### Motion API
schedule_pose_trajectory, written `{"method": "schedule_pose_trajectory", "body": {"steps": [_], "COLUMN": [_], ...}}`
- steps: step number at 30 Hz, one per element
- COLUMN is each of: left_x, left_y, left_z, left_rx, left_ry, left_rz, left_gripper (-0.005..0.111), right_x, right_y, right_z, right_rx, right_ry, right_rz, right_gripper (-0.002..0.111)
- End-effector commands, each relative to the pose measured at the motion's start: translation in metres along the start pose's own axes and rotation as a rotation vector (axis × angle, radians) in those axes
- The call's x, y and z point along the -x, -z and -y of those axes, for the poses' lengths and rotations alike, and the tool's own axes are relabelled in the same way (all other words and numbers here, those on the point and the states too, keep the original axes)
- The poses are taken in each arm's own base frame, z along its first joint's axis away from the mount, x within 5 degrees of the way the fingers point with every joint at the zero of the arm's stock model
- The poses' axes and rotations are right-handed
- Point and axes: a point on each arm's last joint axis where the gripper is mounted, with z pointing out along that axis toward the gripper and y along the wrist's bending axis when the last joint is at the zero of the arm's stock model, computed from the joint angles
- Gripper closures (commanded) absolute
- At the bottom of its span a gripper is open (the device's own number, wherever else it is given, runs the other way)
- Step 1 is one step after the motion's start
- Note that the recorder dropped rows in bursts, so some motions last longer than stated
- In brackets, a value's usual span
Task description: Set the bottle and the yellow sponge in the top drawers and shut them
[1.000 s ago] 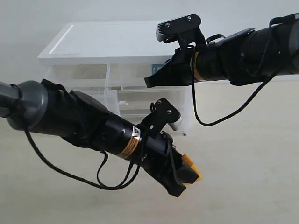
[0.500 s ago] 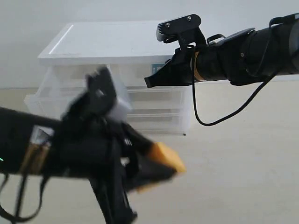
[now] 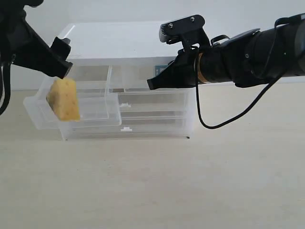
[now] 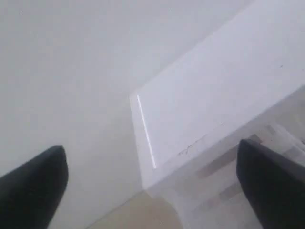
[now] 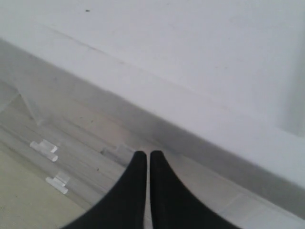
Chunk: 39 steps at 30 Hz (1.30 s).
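Observation:
The yellow sponge (image 3: 64,99) hangs blurred just under my left gripper (image 3: 61,71), over the left end of the pulled-out left top drawer (image 3: 97,112). The left wrist view shows that gripper (image 4: 150,148) open wide with nothing between its fingers, above the chest's white top (image 4: 214,90). My right gripper (image 3: 150,85) is shut with nothing in it, its tips (image 5: 145,155) against the front of the right top drawer (image 3: 138,78), which is pushed in. The bottle is not clearly in view.
Two full-width drawers (image 3: 143,114) with small white tab handles sit shut below the top ones. The chest (image 3: 119,43) stands on a beige table (image 3: 190,191) against a pale wall. The right arm's cable (image 3: 214,125) droops beside the chest.
My left arm swung from low in front of the chest up to its left end, carrying the sponge. Its jaws now stand open and the sponge is below them. The right arm stayed still.

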Motion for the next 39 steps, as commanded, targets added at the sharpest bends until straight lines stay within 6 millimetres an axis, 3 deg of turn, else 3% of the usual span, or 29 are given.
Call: {"method": "schedule_pose_trajectory", "body": {"steps": [1,4,6,8,9,10,11,12,14,17,21,34,36,39], "left_x": [-0.002,0.0,-0.008,-0.028,-0.05,-0.06,-0.076,-0.08,-0.085,-0.104,-0.113,-0.128,-0.128,-0.128], "left_y": [-0.005,0.003,0.01,0.021,0.036,0.043,0.054,0.055,0.048,0.035,0.047,0.034,0.034,0.034], "left_z": [-0.004,-0.012,-0.009,0.013,0.042,0.054,0.076,0.084,0.103,0.126,0.172,0.197,0.197,0.197], "left_rx": [0.02,0.038,-0.034,-0.231,-0.461,-0.558,-0.743,-0.79,-0.823,-0.863,-1.043,-1.046,-1.045,-1.047], "left_ry": [0.061,0.185,0.357,0.472,0.483,0.398,0.178,0.13,0.209,0.035,-0.329,-0.412,-0.41,-0.414], "left_rz": [-0.017,-0.021,-0.137,-0.34,-0.476,-0.493,-0.502,-0.488,-0.511,-0.54,-0.412,-0.311,-0.313,-0.313], "left_gripper": [0.02,0.026,0.03,0.031,0.031,0.031,0.031,0.031,0.031,0.031,0.031,0.032,0.04,0.071], "right_x": [0.003,0.003,0.003,0.003,0.003,0.003,0.003,0.003,0.003,0.002,0.002,0.002,0.002,0.002], "right_y": [0.001,0.001,0.001,0.001,0.001,0.001,0.001,0.001,0.001,0.001,0.001,0.001,0.001,0.001], "right_z": [0.001,0.001,0.001,0.002,0.004,0.004,0.005,0.005,0.005,0.003,0.002,0.001,0.001,0.001], "right_rx": [0.004,0.001,0.001,-0.005,-0.03,-0.03,-0.045,-0.045,-0.038,-0.016,-0.008,0.001,-0.001,-0.003], "right_ry": [0.009,0.009,0.014,0.026,0.033,0.035,0.039,0.049,0.051,0.051,0.058,0.059,0.059,0.059], "right_rz": [0.007,0.007,0.007,0.008,0.01,0.01,0.011,0.011,0.011,0.007,0.006,0.005,0.006,0.006], "right_gripper": [0.108,0.108,0.108,0.108,0.108,0.108,0.108,0.108,0.108,0.108,0.108,0.108,0.108,0.108]}}
